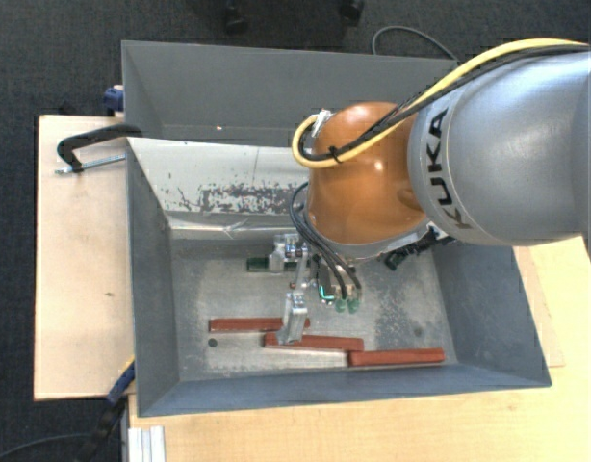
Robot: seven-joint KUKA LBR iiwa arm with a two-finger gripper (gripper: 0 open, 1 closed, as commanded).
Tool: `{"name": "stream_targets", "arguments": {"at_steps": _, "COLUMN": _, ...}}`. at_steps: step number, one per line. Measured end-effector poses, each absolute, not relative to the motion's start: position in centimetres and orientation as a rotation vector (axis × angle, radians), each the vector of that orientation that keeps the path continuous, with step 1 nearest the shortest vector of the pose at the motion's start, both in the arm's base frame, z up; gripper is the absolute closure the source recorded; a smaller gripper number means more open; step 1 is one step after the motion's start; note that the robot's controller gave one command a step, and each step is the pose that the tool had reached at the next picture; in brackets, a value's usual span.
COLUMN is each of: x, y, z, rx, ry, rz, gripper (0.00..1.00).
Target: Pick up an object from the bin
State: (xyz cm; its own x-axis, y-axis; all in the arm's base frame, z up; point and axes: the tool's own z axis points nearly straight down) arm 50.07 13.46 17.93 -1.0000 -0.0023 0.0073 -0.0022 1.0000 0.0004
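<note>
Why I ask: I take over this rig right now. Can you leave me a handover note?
Gripper: low in the grey metal bin, tip over where the left reddish-brown flat stick meets the middle reddish-brown stick; no grasp can be confirmed.
Elsewhere: right reddish-brown stick by the front wall; small dark green piece farther back.
Done: nothing lifted.
Left: grip one stick, raise it clear of the bin.

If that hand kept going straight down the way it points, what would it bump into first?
Most likely the middle reddish-brown stick. The hand points down at that stick's left end. Depth is hard to judge from this view, so it may be touching the stick already.
</note>
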Motion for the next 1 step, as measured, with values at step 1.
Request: {"name": "stream_targets", "arguments": {"at_steps": 1, "x": 49.36, "y": 8.94, "z": 6.62, "rx": 0.094, "ry": -3.132, "rz": 0.003, "gripper": 0.00}}
